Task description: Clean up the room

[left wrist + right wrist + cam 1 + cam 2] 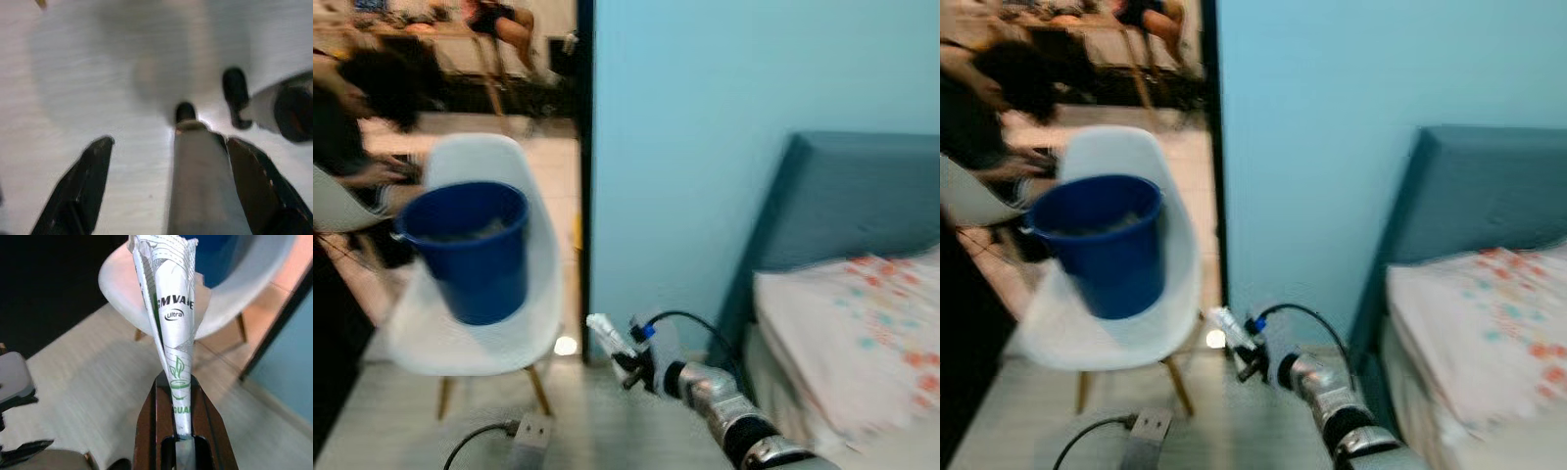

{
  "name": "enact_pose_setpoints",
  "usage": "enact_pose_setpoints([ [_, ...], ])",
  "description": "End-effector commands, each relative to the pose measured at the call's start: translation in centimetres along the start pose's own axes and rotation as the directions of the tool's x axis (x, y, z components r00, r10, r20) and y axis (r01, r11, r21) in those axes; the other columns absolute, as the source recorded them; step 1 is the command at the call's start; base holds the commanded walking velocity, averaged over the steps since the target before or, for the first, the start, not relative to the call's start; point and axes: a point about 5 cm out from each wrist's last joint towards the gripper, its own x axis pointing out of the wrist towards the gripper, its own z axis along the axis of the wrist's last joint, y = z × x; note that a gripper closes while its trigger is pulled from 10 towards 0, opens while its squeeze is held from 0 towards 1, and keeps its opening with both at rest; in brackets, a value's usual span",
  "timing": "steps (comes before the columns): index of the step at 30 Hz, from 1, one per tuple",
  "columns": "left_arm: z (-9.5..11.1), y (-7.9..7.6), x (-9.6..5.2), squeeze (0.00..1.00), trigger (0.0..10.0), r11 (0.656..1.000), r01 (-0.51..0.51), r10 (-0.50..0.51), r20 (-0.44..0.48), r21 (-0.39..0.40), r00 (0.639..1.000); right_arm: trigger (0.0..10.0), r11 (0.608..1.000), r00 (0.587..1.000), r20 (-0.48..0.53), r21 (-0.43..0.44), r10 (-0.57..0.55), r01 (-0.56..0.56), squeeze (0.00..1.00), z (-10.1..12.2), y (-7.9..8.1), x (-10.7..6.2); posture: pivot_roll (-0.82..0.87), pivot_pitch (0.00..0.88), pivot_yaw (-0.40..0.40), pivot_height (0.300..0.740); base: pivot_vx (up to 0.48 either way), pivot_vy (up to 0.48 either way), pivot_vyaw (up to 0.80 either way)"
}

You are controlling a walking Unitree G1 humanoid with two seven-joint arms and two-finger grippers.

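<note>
1. The white chair (475, 323) stands on pale wood-grain floor (597, 421) just left of the blue wall's (724, 147) dark edge. Open floor lies between the chair and the bed (862, 343) to its right. A cable and grey part of the robot show below the chair's front legs.
2. The chair is a smooth moulded shell on slanted wooden legs. A round blue bucket (470, 250) sits on its seat. The bed has a padded teal headboard and a floral sheet.
3. The right gripper (178, 396) is pinched narrow on a crumpled white wrapper (171, 323) with green print. The wrapper sits low, right of the chair, with its long axis along the fingers and its free end aimed toward the chair.
4. The left gripper (166, 161) hangs over the floor with its fingers spread wide.
5. A person (357, 137) sits behind the chair.
</note>
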Motion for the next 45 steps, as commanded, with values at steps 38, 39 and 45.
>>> enact_pose_setpoints([
  [38,-0.4,0.0,0.0,0.0,10.0,0.999,-0.006,0.006,-0.023,0.036,1.0,10.0,0.802,0.797,0.098,0.019,-0.595,0.597,0.0,8.5,-7.0,-1.6,-0.03,0.0,-0.083,0.74,0.24,-0.06,0.46],
  [39,-0.4,0.0,0.0,0.0,10.0,0.999,-0.006,0.006,-0.023,0.036,1.0,10.0,0.802,0.797,0.098,0.019,-0.595,0.597,0.0,8.5,-7.0,-1.6,-0.03,0.0,-0.083,0.74,0.0,-0.412,0.0],
  [45,-0.5,-0.1,0.0,0.0,10.0,1.0,-0.012,0.012,-0.023,0.013,1.0,10.0,0.784,0.783,0.066,-0.009,-0.619,0.621,0.0,7.8,-6.6,-1.2,-0.02,0.0,-0.088,0.74,0.0,0.0,0.0],
])
